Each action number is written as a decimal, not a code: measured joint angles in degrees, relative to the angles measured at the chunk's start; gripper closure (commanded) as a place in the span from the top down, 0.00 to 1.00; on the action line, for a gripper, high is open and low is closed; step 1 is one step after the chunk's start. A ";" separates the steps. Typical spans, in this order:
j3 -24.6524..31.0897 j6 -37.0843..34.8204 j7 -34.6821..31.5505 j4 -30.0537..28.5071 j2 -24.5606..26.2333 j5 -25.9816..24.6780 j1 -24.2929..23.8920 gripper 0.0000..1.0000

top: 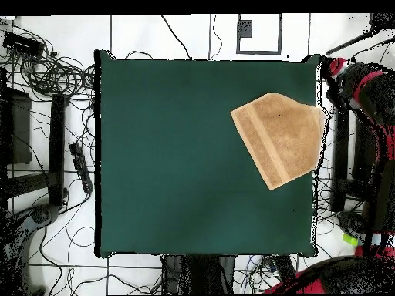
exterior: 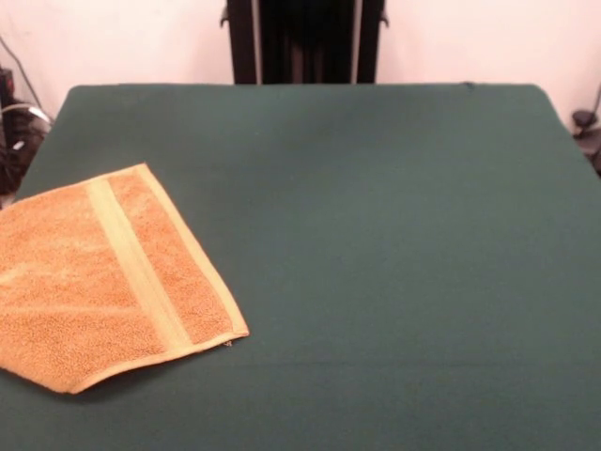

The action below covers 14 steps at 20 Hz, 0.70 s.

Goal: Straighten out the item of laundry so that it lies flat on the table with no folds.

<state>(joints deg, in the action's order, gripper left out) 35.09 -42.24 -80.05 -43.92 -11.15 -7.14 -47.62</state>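
Note:
The item of laundry (exterior: 84,291) is an orange-tan terry towel on the table (exterior: 376,244), at the left in the front view. A paler stripe (exterior: 131,263) and hem run along its inner side, with a tiny white tag (exterior: 227,343) at the hem's near corner. In the overhead view the towel (top: 281,139) lies at the table's (top: 177,154) right edge. Its outline there is uneven rather than square, and its outer side reaches the edge. Red and black arm parts (top: 370,85) show off the table's right side; I cannot make out the gripper in the front view.
Cables and dark equipment (top: 46,77) crowd the floor round the table in the overhead view. The robot's dark pedestal (exterior: 305,38) stands behind the far edge. Beyond the towel, the green cloth carries nothing else.

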 measured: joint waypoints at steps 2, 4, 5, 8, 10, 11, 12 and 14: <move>-2.67 -0.31 0.00 1.26 0.72 -0.19 1.82 1.00; -5.21 -1.15 0.00 2.92 1.59 -0.59 3.80 1.00; -6.09 -1.48 0.00 3.61 1.97 -0.78 4.53 1.00; -10.95 -3.32 -0.09 8.39 4.82 -2.57 9.13 1.00; -12.75 -3.57 -0.31 10.90 6.57 -3.26 11.26 1.00; -13.26 -3.53 -0.44 11.79 7.22 -3.35 11.92 1.00; -14.27 -3.53 -0.78 13.91 8.90 -3.54 13.38 1.00; -15.23 -3.53 -1.63 17.10 11.55 -3.96 15.23 1.00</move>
<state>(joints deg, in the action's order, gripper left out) 19.86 -45.77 -81.67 -26.82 0.40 -11.10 -32.40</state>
